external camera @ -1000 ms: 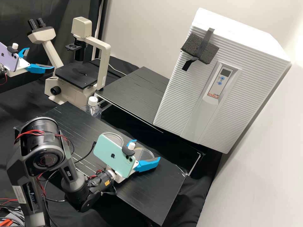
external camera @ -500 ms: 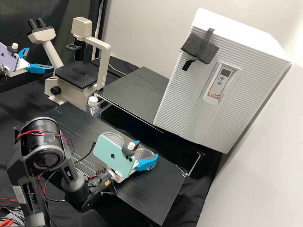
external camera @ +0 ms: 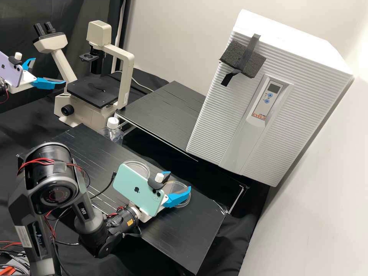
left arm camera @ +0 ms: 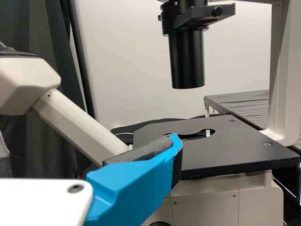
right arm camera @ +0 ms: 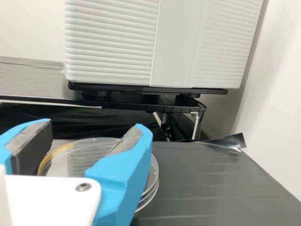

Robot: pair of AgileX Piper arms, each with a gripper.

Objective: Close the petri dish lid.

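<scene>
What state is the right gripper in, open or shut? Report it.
Open: in its own wrist view, the right gripper has its jaws standing apart, with part of the clear dish showing between them.

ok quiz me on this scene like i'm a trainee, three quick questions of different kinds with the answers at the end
1. True or false: the white-and-blue right gripper is at a clear, round petri dish on the black bench.

2. Which is the white-and-blue left gripper nearest in the high view?
a) a white ribbed cabinet
b) a cream microscope with a flat black stage
c) the petri dish

3. Fill in the colour: the clear bottle has a ____ cap.

Key: 1 true; 2 b; 3 white
</scene>
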